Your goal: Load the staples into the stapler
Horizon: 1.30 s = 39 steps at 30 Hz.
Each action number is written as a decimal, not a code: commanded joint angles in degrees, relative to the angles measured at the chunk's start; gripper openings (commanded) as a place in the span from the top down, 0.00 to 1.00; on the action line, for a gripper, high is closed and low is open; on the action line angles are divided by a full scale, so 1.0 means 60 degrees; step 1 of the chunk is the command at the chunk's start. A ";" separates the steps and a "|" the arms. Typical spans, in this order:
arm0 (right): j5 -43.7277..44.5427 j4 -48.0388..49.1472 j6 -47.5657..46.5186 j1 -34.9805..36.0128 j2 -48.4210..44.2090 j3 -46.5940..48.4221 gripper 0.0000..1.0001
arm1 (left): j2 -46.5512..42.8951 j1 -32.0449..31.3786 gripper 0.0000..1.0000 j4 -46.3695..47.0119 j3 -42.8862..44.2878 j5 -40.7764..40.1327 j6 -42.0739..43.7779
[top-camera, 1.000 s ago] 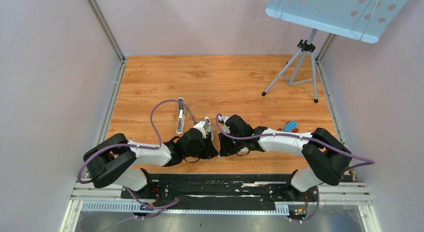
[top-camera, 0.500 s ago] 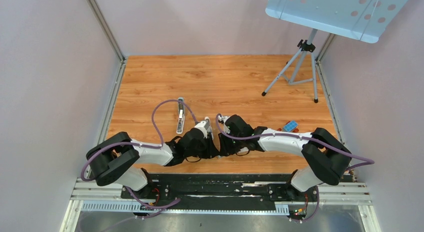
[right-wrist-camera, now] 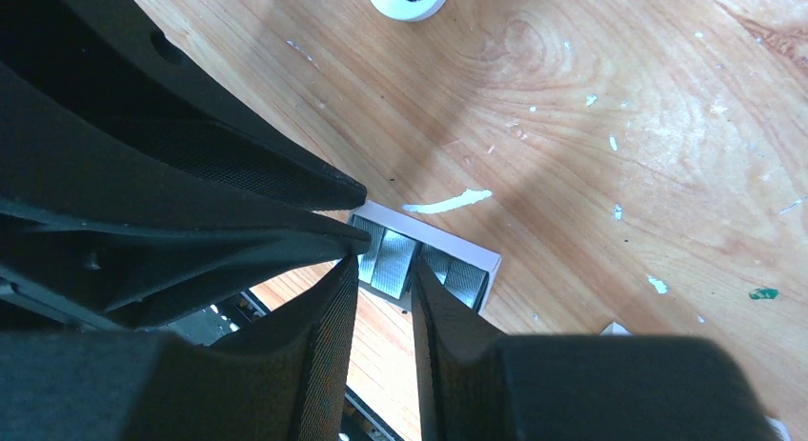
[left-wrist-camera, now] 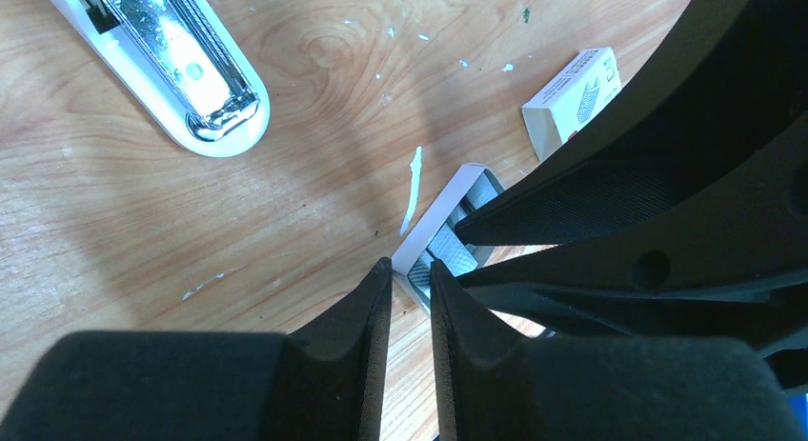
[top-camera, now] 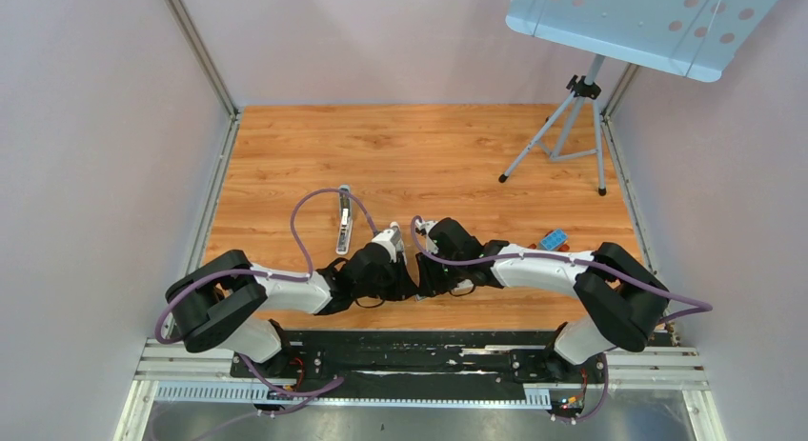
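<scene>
The stapler lies opened flat on the wood, its metal channel up, left of both grippers. A small white tray holds the grey ribbed staples. My left gripper has its narrow jaws on the tray's near end wall. From the other side my right gripper reaches into the tray, its jaws still partly open around one block of staples. In the top view the two gripper heads meet tip to tip and hide the tray.
A small white box with a red mark lies just beyond the tray. A blue and red object sits by the right arm. A tripod stands at the back right under a pale panel. White flecks dot the wood.
The left arm has shifted slightly toward the right gripper. The right arm and the stapler have not visibly moved.
</scene>
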 commanded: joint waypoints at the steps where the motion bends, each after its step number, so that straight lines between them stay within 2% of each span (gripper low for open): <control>1: 0.0066 -0.0176 0.0010 0.0124 0.0146 0.0204 0.70 | 0.0236 -0.0153 0.78 -0.0512 0.0143 -0.0282 0.0032; 14: 0.0603 -0.0176 0.0090 0.0109 -0.0563 0.0047 0.72 | 0.0274 -0.0159 0.79 -0.0574 0.0205 -0.0284 0.0065; 25: 0.0851 -0.0574 0.0169 0.0123 -0.0290 0.0221 0.72 | 0.0235 -0.0160 0.79 -0.0604 0.0205 -0.0286 0.0036; 39: 0.0630 -0.0179 0.0403 0.0280 0.0166 0.0206 0.73 | 0.0227 -0.0160 0.79 -0.0596 0.0205 -0.0276 -0.0007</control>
